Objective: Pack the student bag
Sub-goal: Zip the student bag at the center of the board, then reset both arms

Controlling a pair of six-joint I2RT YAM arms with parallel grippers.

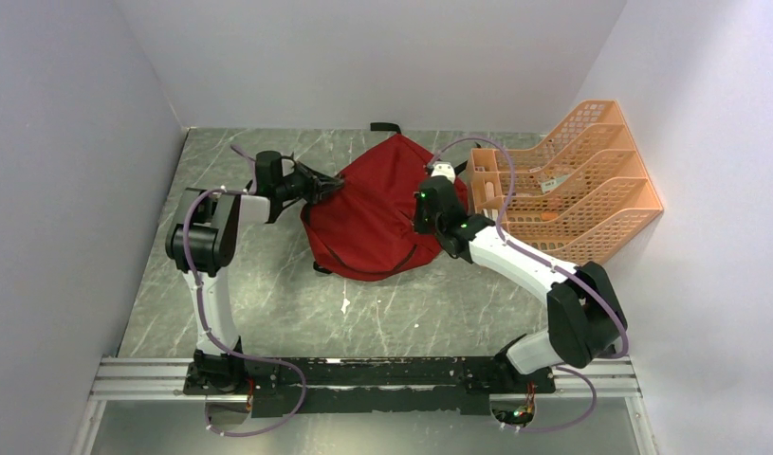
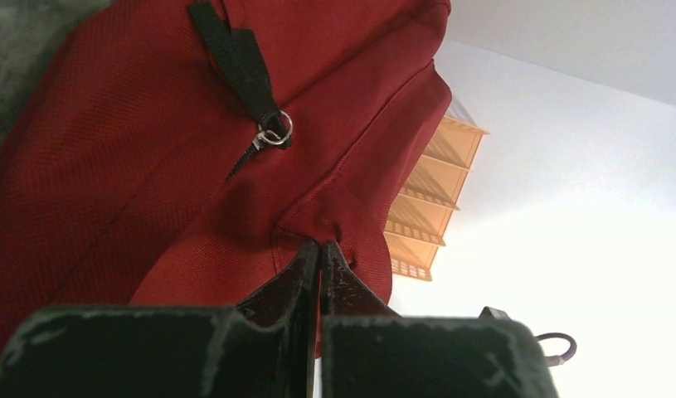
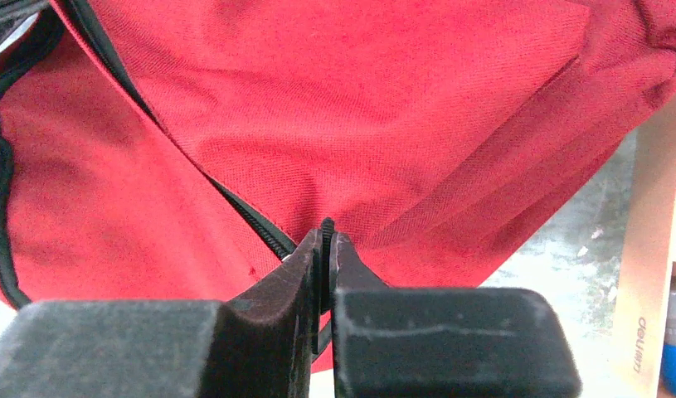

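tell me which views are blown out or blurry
top external: even light, sharp, only soft shadows round the student bag; left wrist: wall on the right blown out to white, left gripper dark, bag weave crisp; right wrist: red fabric oversaturated and slightly soft, right gripper a little soft close to the lens.
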